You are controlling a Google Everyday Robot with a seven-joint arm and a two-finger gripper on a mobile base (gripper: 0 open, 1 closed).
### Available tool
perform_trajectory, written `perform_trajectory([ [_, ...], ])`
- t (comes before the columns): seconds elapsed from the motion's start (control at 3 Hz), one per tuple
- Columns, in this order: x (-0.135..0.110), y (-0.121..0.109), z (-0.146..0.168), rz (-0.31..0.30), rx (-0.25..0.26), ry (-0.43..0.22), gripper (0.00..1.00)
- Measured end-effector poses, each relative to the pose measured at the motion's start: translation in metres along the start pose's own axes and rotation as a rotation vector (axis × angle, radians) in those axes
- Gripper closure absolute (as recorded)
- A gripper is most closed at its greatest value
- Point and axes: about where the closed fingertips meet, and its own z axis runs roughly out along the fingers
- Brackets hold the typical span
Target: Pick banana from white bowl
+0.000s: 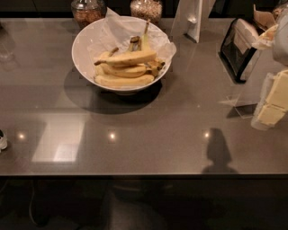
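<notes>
Upper left on the desk (pixel 148 148), the white bowl (pixel 79 44) holds light, soft, easily bruised bananas (pixel 123 81); take the top banana (pixel 128 57) gently across its middle. Your gripper (pixel 274 101) sits at the right edge, well apart; open or closed, you cannot tell.

no text, label, brand or number can be read, neither on the white bowl (pixel 85 45) nor on the glass jars (pixel 87 11) behind it. the claw (pixel 271 107) is seen at the right edge, over the desk (pixel 135 148).
</notes>
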Motion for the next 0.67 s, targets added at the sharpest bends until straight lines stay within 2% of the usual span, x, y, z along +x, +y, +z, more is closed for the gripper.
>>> perform_trajectory([
  [0.33, -0.003, -0.003, -0.001, -0.007, 0.014, -0.018, 0.00],
  [0.67, -0.021, -0.015, 0.006, -0.058, 0.028, -0.093, 0.00],
])
